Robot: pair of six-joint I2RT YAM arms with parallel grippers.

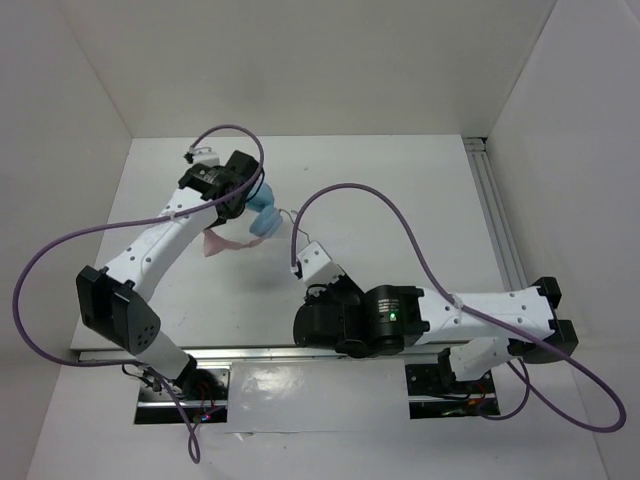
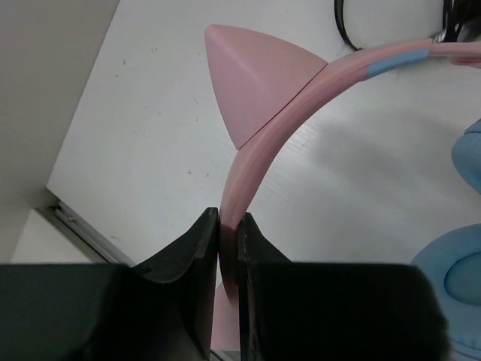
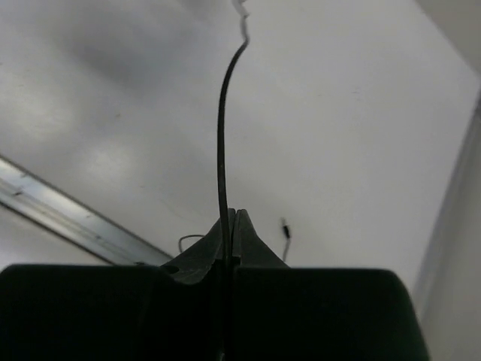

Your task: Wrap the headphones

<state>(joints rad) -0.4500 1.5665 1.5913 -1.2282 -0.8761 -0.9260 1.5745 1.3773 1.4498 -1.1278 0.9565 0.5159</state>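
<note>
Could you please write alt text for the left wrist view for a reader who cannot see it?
The left gripper is shut on the pink headband of the headphones, near a cat ear. A light-blue ear cup shows at right.

i can see one pair of headphones [image 1: 262, 218], with two blue ear cups [image 2: 451, 274] and one pink cat ear [image 2: 255, 83] showing. there is one thin black cable [image 3: 221, 135]. one table [image 1: 400, 180] has two robot arms, a left arm [image 1: 160, 240] and a right arm [image 1: 470, 312].
</note>
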